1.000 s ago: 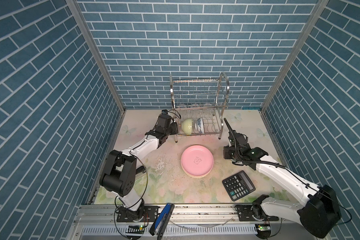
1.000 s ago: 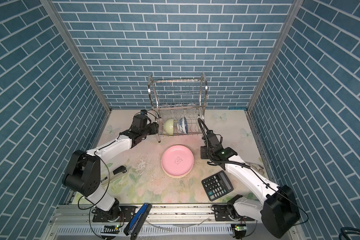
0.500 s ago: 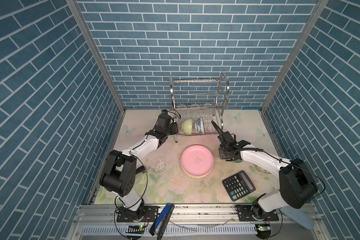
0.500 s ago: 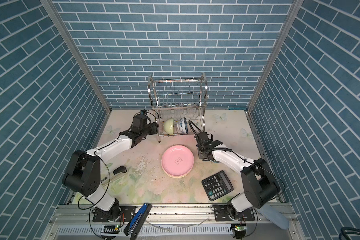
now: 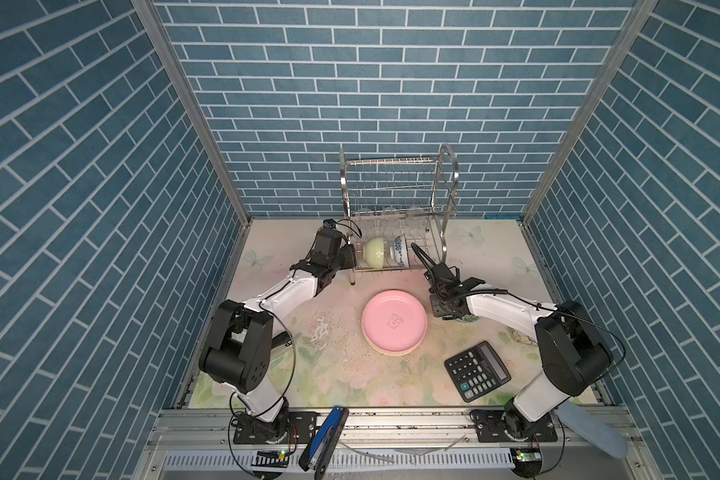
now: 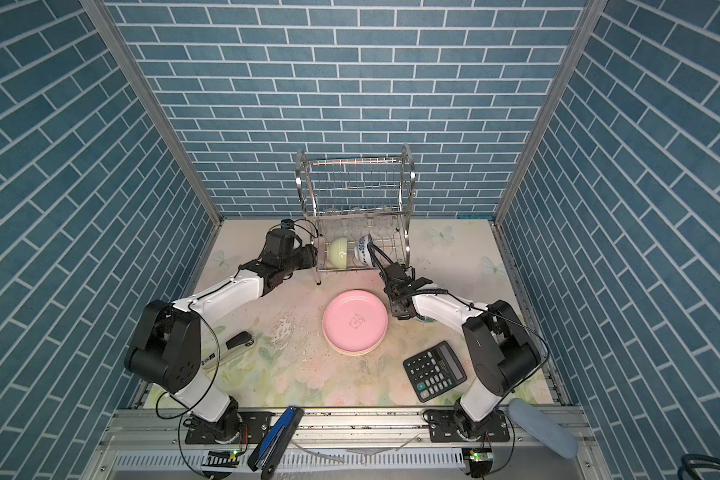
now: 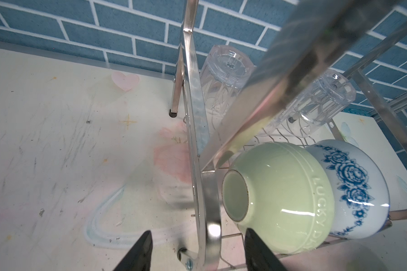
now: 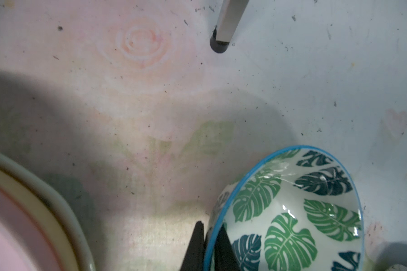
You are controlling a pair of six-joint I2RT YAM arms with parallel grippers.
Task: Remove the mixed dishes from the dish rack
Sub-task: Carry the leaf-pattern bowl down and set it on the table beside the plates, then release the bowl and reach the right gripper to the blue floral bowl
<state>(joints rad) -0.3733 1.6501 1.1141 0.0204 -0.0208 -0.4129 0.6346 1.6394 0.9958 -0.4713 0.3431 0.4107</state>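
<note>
I am watching the rack (image 5: 391, 160) standing at the back of the bench (image 5: 487, 257), close to the brick wall (image 5: 350, 83). On its lower tier the green bowl (image 5: 375, 252) and the blue bowl (image 5: 400, 253) are lying on their sides, one against the other, feet pointing towards my left arm. Behind them, in the left wrist view, two glasses (image 7: 226, 77) are standing upside down on the wires.

My left tool (image 7: 197, 232) is hovering at the rack's left end with its fingers spread, gripping nothing. The rack's arched frame (image 7: 209, 223) is sitting between them, and one finger (image 7: 256, 248) is lying just by the green bowl's lower edge; I cannot tell whether it is touching.

My right tool (image 8: 210, 225) is hanging low over the bench, near the rack's right front leg (image 8: 223, 35). Its fingers are pinching the rim of the leaf bowl (image 8: 291, 211), one inside and one outside. The bowl is tilting, mouth turned to the wrist camera. In both top views the arm is hiding most of it, and I cannot tell whether its foot is resting on the bench.

Just beside it the pink plate (image 5: 393, 322) is lying on top of a stack (image 8: 57, 206), with paler rims showing beneath. The calculator (image 5: 476, 370) is lying near the front, apart from the plates
</note>
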